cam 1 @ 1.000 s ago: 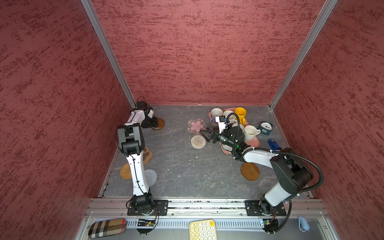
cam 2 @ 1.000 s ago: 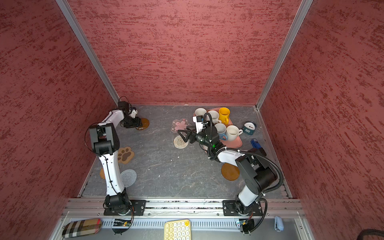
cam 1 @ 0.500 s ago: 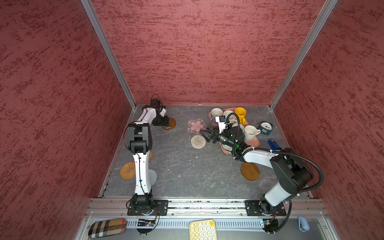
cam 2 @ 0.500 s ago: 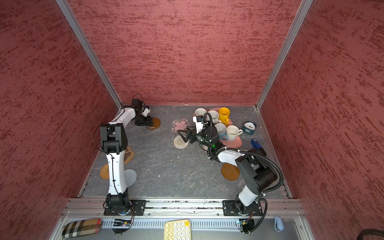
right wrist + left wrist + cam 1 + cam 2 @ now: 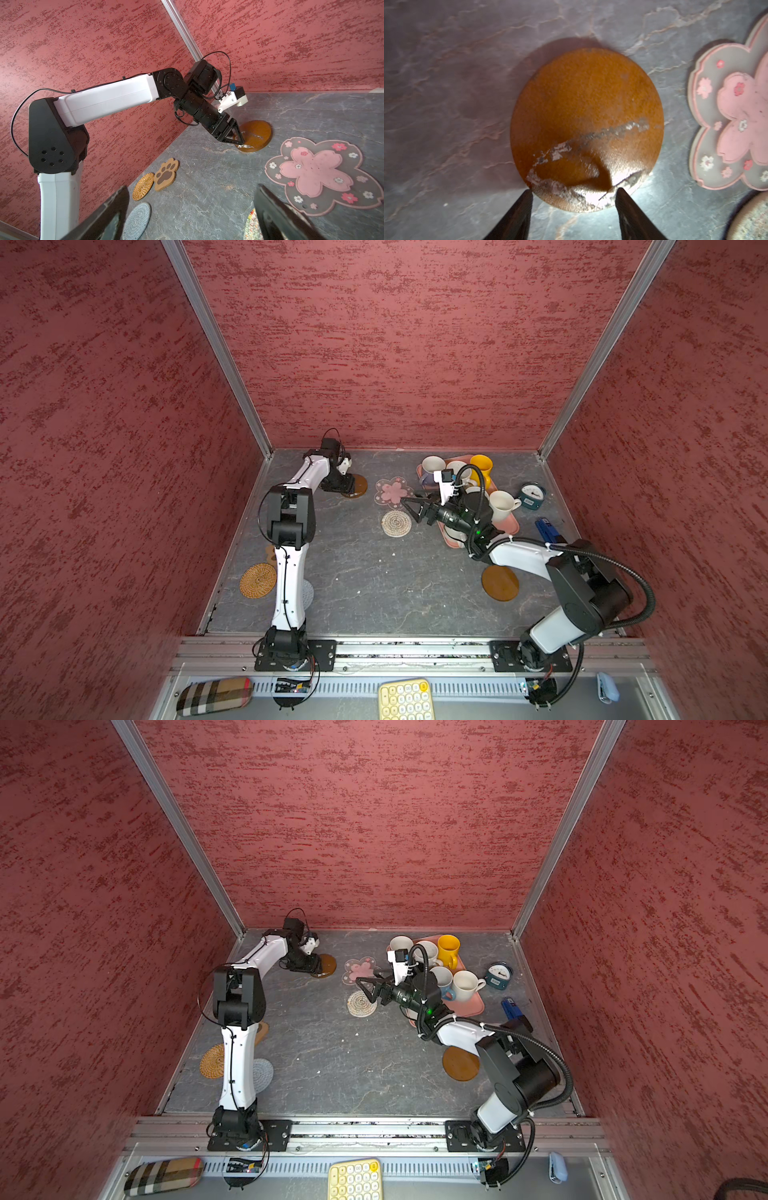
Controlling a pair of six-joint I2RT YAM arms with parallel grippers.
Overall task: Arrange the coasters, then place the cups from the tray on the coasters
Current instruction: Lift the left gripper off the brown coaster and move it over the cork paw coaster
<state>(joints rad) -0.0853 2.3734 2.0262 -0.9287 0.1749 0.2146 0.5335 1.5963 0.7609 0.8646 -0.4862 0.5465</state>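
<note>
The tray (image 5: 469, 1006), cups (image 5: 464, 986) aboard, is found behind the spread, empty jaws of the right gripper (image 5: 410, 509). The flower coaster (image 5: 737, 116) lies just beside the spread jaws of the left gripper (image 5: 574, 190). The brown disc (image 5: 586, 116), straddled unpinched at its edge, could be shoved onto it.

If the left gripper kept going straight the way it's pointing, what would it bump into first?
Most likely the brown round coaster. The left gripper points steeply down at its near rim, tips apart on either side, perhaps touching it. Directly under the coaster is the table.
</note>
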